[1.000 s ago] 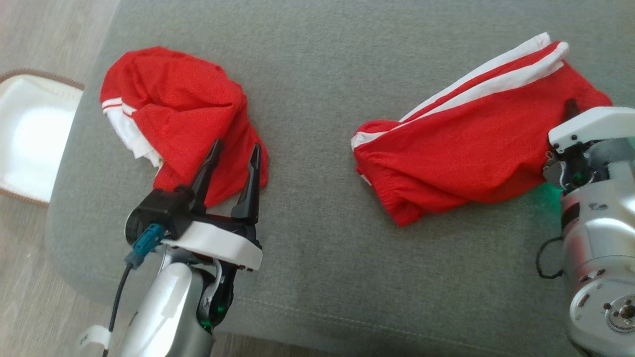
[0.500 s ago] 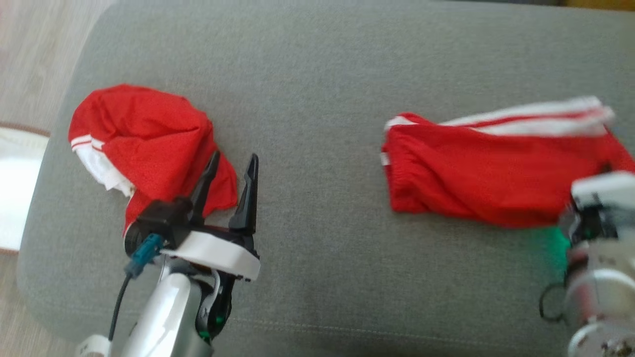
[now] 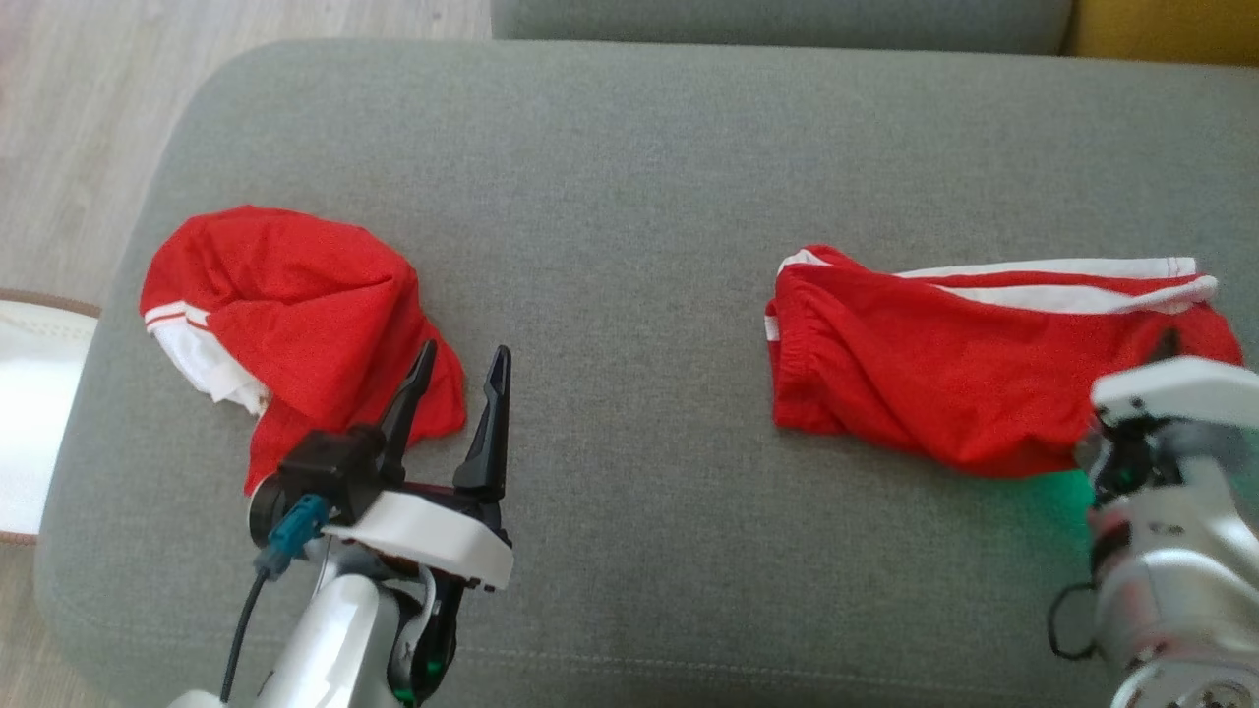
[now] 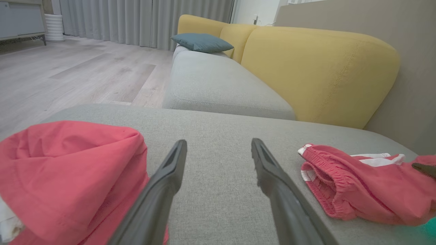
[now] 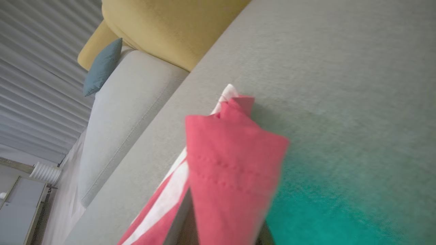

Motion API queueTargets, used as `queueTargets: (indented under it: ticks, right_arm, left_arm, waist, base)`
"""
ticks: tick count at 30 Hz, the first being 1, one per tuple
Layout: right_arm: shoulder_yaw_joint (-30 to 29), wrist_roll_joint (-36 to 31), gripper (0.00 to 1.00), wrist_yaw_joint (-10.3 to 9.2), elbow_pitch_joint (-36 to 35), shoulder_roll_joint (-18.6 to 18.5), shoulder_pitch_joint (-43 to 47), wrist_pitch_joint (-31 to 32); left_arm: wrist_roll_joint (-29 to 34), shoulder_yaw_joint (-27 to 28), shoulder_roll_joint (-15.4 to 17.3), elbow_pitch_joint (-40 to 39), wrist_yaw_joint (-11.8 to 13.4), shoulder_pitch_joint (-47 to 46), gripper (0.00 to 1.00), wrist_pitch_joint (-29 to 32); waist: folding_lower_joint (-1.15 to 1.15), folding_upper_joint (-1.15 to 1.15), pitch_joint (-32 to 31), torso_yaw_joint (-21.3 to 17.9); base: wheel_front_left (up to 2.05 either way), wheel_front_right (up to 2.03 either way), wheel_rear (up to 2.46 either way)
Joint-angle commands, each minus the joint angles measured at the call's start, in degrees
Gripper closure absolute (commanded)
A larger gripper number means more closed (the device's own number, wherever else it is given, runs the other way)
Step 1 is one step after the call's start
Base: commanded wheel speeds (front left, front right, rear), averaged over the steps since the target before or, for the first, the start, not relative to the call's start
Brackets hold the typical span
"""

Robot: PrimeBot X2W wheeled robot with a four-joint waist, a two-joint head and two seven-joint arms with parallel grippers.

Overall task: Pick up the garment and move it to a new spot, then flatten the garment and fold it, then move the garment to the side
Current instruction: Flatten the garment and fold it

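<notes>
Across grey seat cushion [image 3: 629, 177], garment [image 3: 944, 383] is lying bunched at 3 o'clock, 2nd red garment [image 3: 295, 315] at 9. R pincer [image 3: 1166, 349] is clamping garment's hem – thin bite, prob slipping w/ any tug; L pincer [image 3: 462, 349], fingers apart, is risking snagging 2nd one.

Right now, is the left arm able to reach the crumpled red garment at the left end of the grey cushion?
Probably yes. The left gripper stands open right beside the crumpled red garment, with one finger over its edge, and nothing lies between them on the grey cushion.
</notes>
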Motion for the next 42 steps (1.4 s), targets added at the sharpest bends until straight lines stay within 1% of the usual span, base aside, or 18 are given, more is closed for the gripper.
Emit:
queueTargets:
  ticks: [1, 4, 6, 8, 9, 10, 11, 13, 15, 16, 20, 25, 29, 34, 35, 36, 39, 42]
  right_arm:
    - [4.18, 1.49, 1.0, 0.39, -0.5, 0.1, -4.08, -1.2]
    - [12.15, 6.88, 1.0, 0.39, 0.99, 0.1, -5.7, -2.64]
    - [18.66, 12.3, 1.0, 0.39, 1.07, 0.1, -6.26, -3.04]
    - [26.62, 18.97, 1.0, 0.39, -0.87, 0.1, -5.66, -2.74]
    - [30.72, 22.9, 1.0, 0.39, -2.72, 0.1, -4.54, -2.32]
    - [39.1, 30.25, 1.0, 0.39, -7.98, 0.1, -0.67, -1.52]
    - [42.94, 33.41, 1.0, 0.39, -10.94, 0.1, 1.7, -1.34]
    - [49.91, 37.92, 1.0, 0.39, -16.56, 0.1, 6.43, -1.26]
    - [55.14, 40.67, 1.0, 0.39, -20.97, 0.1, 10.39, -1.37]
    - [55.14, 40.67, 1.0, 0.39, -20.97, 0.1, 10.39, -1.37]
    - [61.76, 42.66, 1.0, 0.39, -25.87, 0.1, 15.31, -1.53]
    - [66.44, 43.51, 1.0, 0.39, -28.02, 0.1, 17.13, -1.91]
    - [69.27, 43.29, 1.0, 0.39, -27.86, 0.1, 16.68, -2.45]
    - [71.95, 41.75, 1.0, 0.39, -24.91, 0.11, 15.54, -3.11]
    - [72.41, 41.24, 0.4, 0.39, -24.12, 0.11, 15.25, -3.37]
    - [72.93, 40.97, 0.0, 0.39, -23.39, 0.11, 15.02, -3.53]
    - [75.02, 40.62, 0.0, 0.39, -21.71, 0.11, 14.34, -3.89]
    - [78.31, 40.42, 0.0, 0.39, -20.56, 0.11, 13.77, -3.76]
  left_arm:
    - [0.51, 2.28, 0.4, -1.6, -0.22, -1.04, 0.0, -0.45]
    - [0.79, 2.43, 0.4, -1.3, -0.3, -0.6, 0.0, -0.45]
    - [0.88, 2.5, 0.4, -1.1, -0.34, -0.25, 0.0, -0.45]
    - [0.85, 2.45, 0.4, -0.92, -0.34, 0.09, 0.0, -0.45]
    - [0.83, 2.39, 0.4, -0.8, -0.34, 0.26, 0.0, -0.45]
    - [0.78, 2.28, 0.4, -0.53, -0.26, 0.74, 0.0, -0.45]
    - [0.78, 2.25, 0.4, -0.41, -0.2, 1.01, 0.0, -0.45]
    - [0.75, 2.26, 0.4, -0.26, -0.08, 1.54, 0.0, -0.45]
    - [0.72, 2.29, 0.4, -0.22, 0.04, 2.07, 0.0, -0.45]
    - [0.72, 2.29, 0.4, -0.22, 0.04, 2.07, 0.0, -0.45]
    - [0.63, 2.34, 0.4, -0.29, 0.25, 3.04, 0.0, -0.45]
    - [0.46, 2.16, 0.4, -0.53, 0.43, 3.5, 0.0, -0.45]
    - [0.15, 1.88, 0.4, -0.7, 0.54, 3.32, 0.0, -0.45]
    - [-0.15, 1.83, 0.4, -0.69, 0.63, 3.01, 0.0, -0.45]
    - [-0.23, 1.79, 0.4, -0.67, 0.64, 2.93, 0.0, -0.45]
    - [-0.32, 1.75, 0.4, -0.66, 0.66, 2.86, 0.0, -0.45]
    - [-0.61, 1.73, 0.4, -0.69, 0.81, 2.71, 0.0, -0.45]
    - [-0.81, 1.69, 0.4, -0.76, 0.89, 2.62, 0.0, -0.45]
  waist:
    - [0.0, 0.0, -0.7, 0.16]
    - [0.0, 0.0, -1.85, 0.36]
    - [0.0, 0.0, -2.64, 0.52]
    - [0.0, 0.0, -3.23, 0.74]
    - [0.0, 0.0, -3.63, 0.87]
    - [0.0, 0.0, -4.47, 1.04]
    - [0.0, 0.0, -4.83, 1.1]
    - [0.0, 0.0, -5.53, 1.23]
    - [0.0, 0.0, -6.04, 1.38]
    - [0.0, 0.0, -6.04, 1.38]
    - [0.0, 0.0, -6.75, 1.76]
    - [0.0, 0.0, -6.72, 2.56]
    - [0.0, 0.0, -6.07, 3.4]
    - [0.0, 0.0, -5.27, 4.3]
    - [0.0, 0.0, -5.14, 4.48]
    - [0.0, 0.0, -5.03, 4.64]
    - [0.0, 0.0, -4.7, 4.98]
    - [0.0, 0.0, -4.39, 5.15]
  base:
    - [0.0, 0.0, 0.0]
    - [0.0, 0.0, 0.0]
    - [0.0, 0.0, 0.0]
    - [0.0, 0.0, 0.0]
    - [0.0, 0.0, 0.0]
    - [0.0, 0.0, 0.0]
    - [0.0, 0.0, 0.0]
    - [0.0, 0.0, 0.0]
    - [0.0, 0.0, 0.0]
    - [0.0, 0.0, 0.0]
    - [0.0, 0.0, 0.0]
    - [0.0, 0.0, 0.0]
    - [0.0, 0.0, 0.0]
    - [0.0, 0.0, 0.0]
    - [0.0, 0.0, 0.0]
    - [0.0, 0.0, 0.0]
    - [0.0, 0.0, 0.0]
    - [0.0, 0.0, 0.0]
